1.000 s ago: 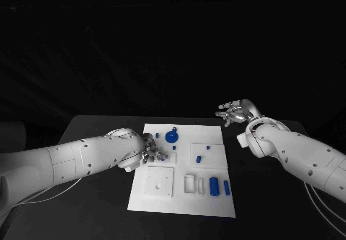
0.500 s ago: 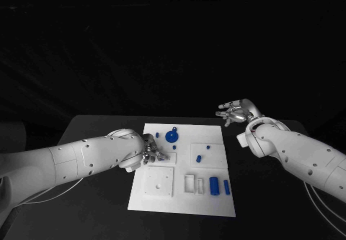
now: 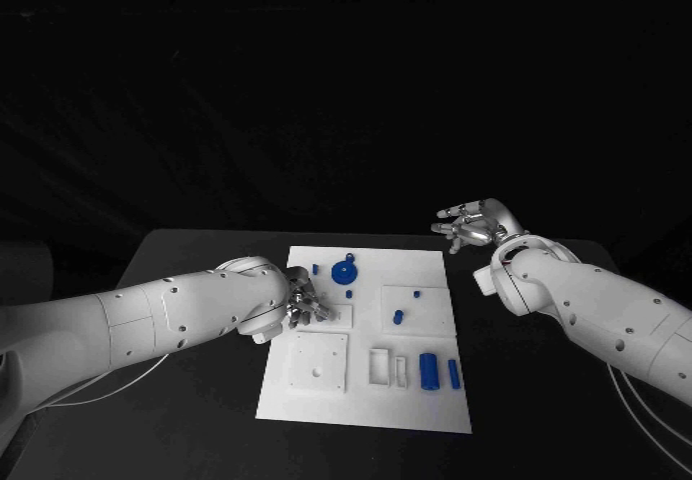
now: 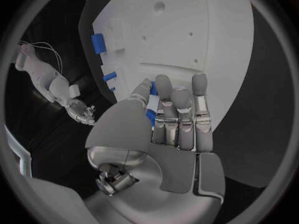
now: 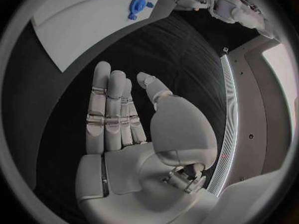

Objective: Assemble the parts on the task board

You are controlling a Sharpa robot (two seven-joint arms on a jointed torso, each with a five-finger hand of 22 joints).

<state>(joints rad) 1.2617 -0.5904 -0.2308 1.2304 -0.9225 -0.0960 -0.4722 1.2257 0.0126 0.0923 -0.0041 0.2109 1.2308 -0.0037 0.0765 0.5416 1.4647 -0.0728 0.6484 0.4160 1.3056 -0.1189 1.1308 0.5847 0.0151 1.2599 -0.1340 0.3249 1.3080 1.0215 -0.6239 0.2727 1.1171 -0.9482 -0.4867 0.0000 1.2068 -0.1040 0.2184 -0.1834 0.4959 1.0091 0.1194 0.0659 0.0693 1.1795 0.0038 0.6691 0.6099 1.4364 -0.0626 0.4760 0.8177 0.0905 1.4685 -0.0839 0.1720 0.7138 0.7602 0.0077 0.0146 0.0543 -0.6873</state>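
Your left hand (image 3: 299,303) hides a small blue part (image 4: 150,116)
It still holds that part on the task board (image 3: 418,400); your right hand (image 3: 472,226) stays wide, holding nothing

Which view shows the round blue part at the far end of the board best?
The head view: the round blue part sits unobstructed on the board. The right wrist view shows it small near the rim.

Robot lab, black table (image 3: 188,400), white task board (image 3: 418,400)
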